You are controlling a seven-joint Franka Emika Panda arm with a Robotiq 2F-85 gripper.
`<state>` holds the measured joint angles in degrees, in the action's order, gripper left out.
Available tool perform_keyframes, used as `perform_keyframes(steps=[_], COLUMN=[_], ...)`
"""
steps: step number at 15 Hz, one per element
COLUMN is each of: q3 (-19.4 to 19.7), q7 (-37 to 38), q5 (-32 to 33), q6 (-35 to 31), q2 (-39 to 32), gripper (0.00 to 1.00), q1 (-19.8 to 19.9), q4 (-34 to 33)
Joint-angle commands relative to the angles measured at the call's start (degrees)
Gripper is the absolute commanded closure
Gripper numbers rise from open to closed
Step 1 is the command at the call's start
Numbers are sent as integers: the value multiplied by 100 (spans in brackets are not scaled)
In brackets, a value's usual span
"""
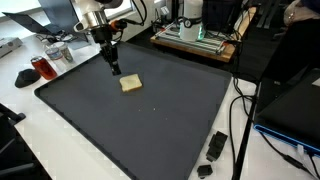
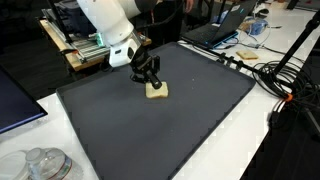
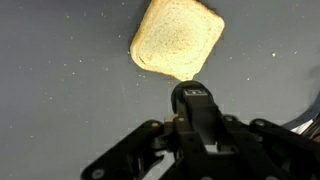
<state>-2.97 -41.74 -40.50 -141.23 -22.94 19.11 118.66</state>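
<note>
The claw (image 1: 113, 68) hung closed on a black cylindrical object, its tips just beside the bread slice (image 1: 131, 84), which lay flat on the dark mat (image 1: 170, 130). The slice looked light, soft and crumbly, so a gentle pinch across opposite crust edges seemed safest.

Both exterior views overlook the dark mat (image 1: 150, 130) from different sides; wrist view looks down closely

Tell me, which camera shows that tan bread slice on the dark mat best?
The wrist view: the bread slice fills the upper frame, rounded corners and speckled face clear, just beyond the pincer. In both exterior views it is only a small tan square on the dark mat by the pincer.
</note>
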Motion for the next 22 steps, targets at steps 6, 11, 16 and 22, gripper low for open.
perform_keyframes(steps=[6, 11, 16, 22], q3=[183, 205, -75, -743], q7=[-1381, -1902, -1747, -613], q5=[-1817, -2853, -3377, -2056], q6=[-591, -1167, -2252, -3443], q2=[904, 1694, 2566, 2894], gripper=[95, 95, 95, 95], q1=[118, 12, -316, -795], q4=[1536, 2534, 3231, 3659])
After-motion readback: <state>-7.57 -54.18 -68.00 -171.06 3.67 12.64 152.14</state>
